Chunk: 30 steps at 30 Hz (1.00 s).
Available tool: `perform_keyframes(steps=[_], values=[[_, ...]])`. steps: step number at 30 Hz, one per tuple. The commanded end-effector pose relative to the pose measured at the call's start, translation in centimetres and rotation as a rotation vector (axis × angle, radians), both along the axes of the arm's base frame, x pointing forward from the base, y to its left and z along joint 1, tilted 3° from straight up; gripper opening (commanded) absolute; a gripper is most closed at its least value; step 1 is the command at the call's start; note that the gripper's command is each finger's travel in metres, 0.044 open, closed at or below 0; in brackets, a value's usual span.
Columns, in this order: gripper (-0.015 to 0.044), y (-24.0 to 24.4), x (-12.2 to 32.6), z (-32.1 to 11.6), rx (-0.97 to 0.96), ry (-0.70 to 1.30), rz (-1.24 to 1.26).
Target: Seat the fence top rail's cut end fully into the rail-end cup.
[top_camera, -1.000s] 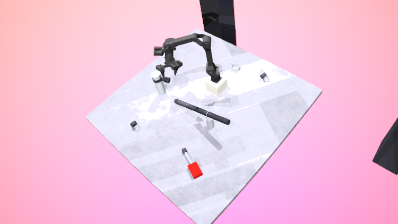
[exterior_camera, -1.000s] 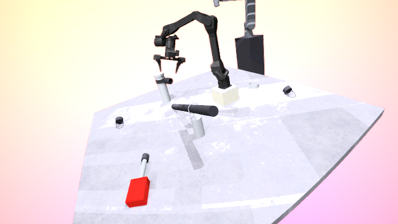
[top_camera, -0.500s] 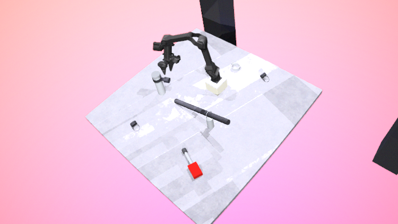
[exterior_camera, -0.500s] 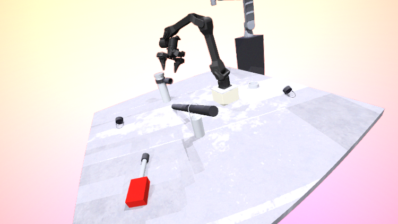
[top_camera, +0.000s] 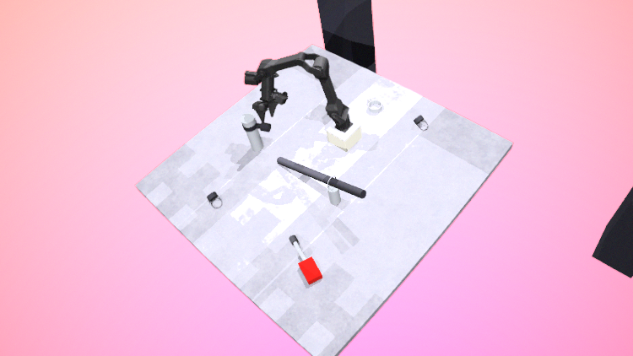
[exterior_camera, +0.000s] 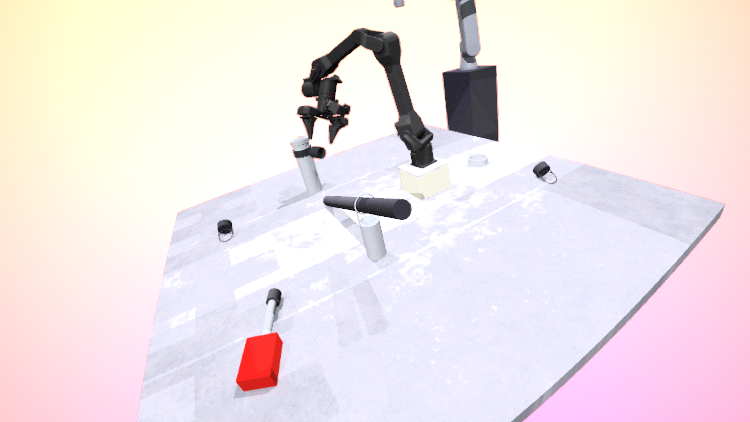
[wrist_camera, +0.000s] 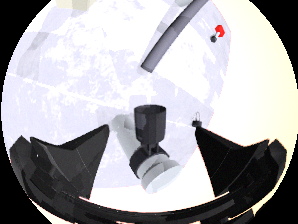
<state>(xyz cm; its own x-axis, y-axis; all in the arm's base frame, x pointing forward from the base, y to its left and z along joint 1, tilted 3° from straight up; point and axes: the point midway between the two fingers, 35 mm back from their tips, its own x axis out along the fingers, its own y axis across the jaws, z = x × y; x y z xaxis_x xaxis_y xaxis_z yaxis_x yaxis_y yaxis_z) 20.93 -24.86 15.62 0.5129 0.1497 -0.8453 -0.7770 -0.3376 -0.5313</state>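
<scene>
The dark rail (top_camera: pixel 305 170) (exterior_camera: pixel 340 202) (wrist_camera: pixel 170 40) passes through the wire loop of the small post (top_camera: pixel 334 197) (exterior_camera: pixel 373 242). Its far end is clear of the black end cup (top_camera: pixel 265 127) (exterior_camera: pixel 318 152) (wrist_camera: pixel 150 127), with a gap between them. The cup sits on the brace band (top_camera: pixel 250 128) (exterior_camera: pixel 301 153) high on the big post (top_camera: pixel 255 141) (exterior_camera: pixel 309 175), just below the pale post cap (top_camera: pixel 247 118) (exterior_camera: pixel 300 141) (wrist_camera: pixel 160 175). My gripper (top_camera: pixel 267 118) (exterior_camera: pixel 320 140) (wrist_camera: pixel 153 129) is open and empty, pointing down above the cup, with a finger to each side in the wrist view.
A red-headed mallet (top_camera: pixel 311 271) (exterior_camera: pixel 259 362) (wrist_camera: pixel 220 31) lies near the front. Loose black caps with wire loops lie at left (top_camera: pixel 213 196) (exterior_camera: pixel 224 226) and right (top_camera: pixel 419 119) (exterior_camera: pixel 541 169). A pale ring (top_camera: pixel 374 110) (exterior_camera: pixel 477 163) lies behind the arm's cream base block (top_camera: pixel 338 140) (exterior_camera: pixel 435 181).
</scene>
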Motion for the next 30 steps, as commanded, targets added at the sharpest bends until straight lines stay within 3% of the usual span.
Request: perform_keyframes(steps=[1,30], values=[[0.0440,0.1,0.3,-0.5,0.003,-0.004,0.002],[0.0440,0.7,2.8,-4.4,0.003,-0.006,0.003]])
